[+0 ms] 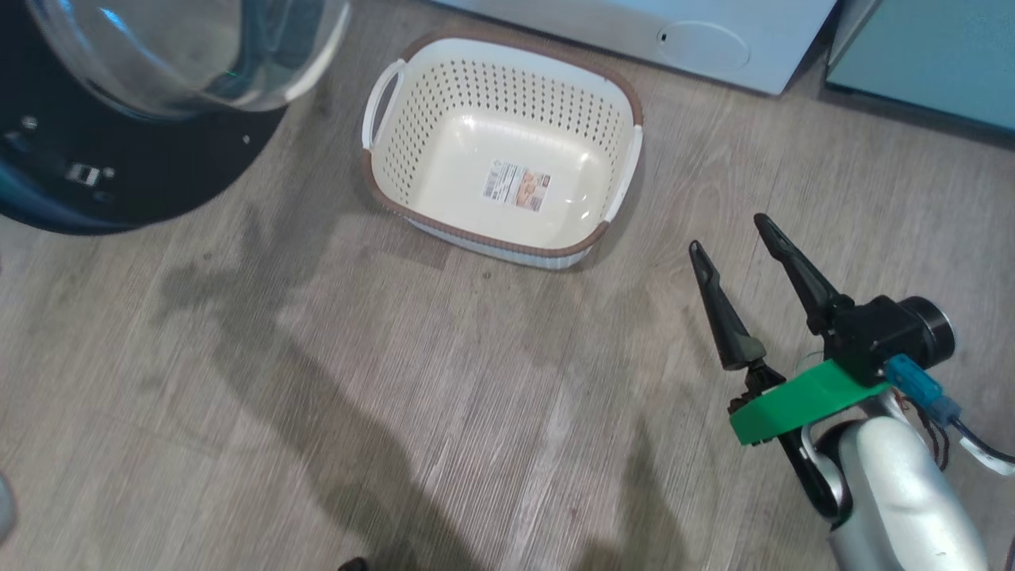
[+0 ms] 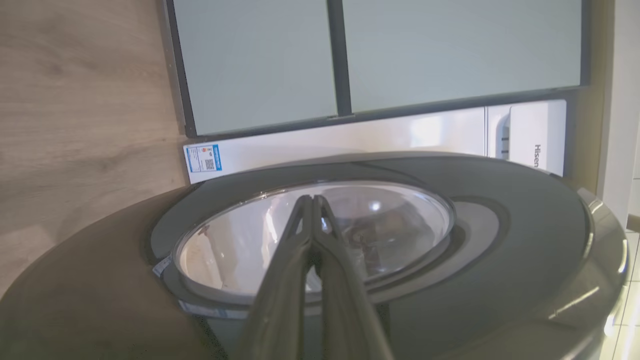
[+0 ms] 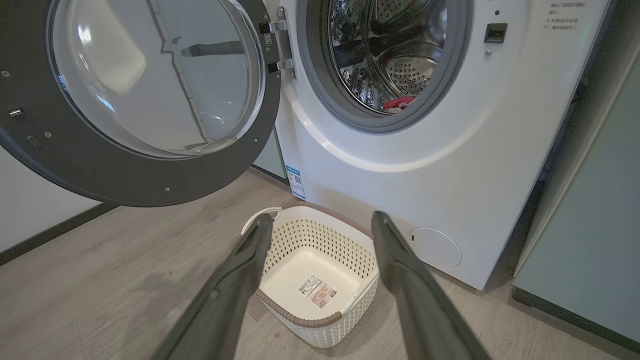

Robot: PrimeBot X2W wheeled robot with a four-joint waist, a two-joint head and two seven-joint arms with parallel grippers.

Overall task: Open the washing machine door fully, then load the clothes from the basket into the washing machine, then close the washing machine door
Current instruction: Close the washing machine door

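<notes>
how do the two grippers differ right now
The left gripper has its fingers pressed together, while the right gripper has its fingers spread wide. The left gripper points at the glass of the washing machine door; the right gripper points toward the basket. Both have long dark fingers and hold nothing.
</notes>
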